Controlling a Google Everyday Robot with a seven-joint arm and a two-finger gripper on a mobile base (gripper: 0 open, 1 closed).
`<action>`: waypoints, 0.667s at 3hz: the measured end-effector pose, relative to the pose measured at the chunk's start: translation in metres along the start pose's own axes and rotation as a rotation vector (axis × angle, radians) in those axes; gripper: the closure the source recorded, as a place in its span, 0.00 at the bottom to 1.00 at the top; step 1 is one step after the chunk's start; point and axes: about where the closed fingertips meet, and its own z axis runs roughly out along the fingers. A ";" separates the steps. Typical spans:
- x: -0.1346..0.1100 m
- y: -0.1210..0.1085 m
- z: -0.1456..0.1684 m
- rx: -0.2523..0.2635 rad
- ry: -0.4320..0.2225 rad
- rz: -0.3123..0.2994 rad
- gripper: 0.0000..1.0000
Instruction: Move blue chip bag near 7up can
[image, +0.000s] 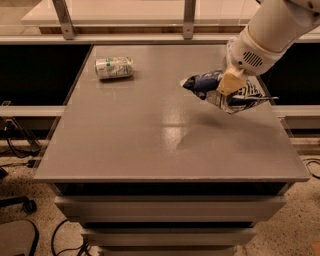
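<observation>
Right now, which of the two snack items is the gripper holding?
The blue chip bag, held by the gripper above the table at right; the 7up can lies alone at back left.

The blue chip bag (205, 84), crumpled navy foil with white lettering, hangs tilted in the upper right of the frame, pinched in the gripper (231, 84) and raised off the tabletop (150, 150). The 7up can (114, 67), silver-white with green markings, lies on its side at upper left, well apart
</observation>
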 end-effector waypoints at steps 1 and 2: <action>-0.006 0.000 0.000 0.011 -0.004 0.005 1.00; -0.033 0.001 0.000 0.051 -0.008 0.032 1.00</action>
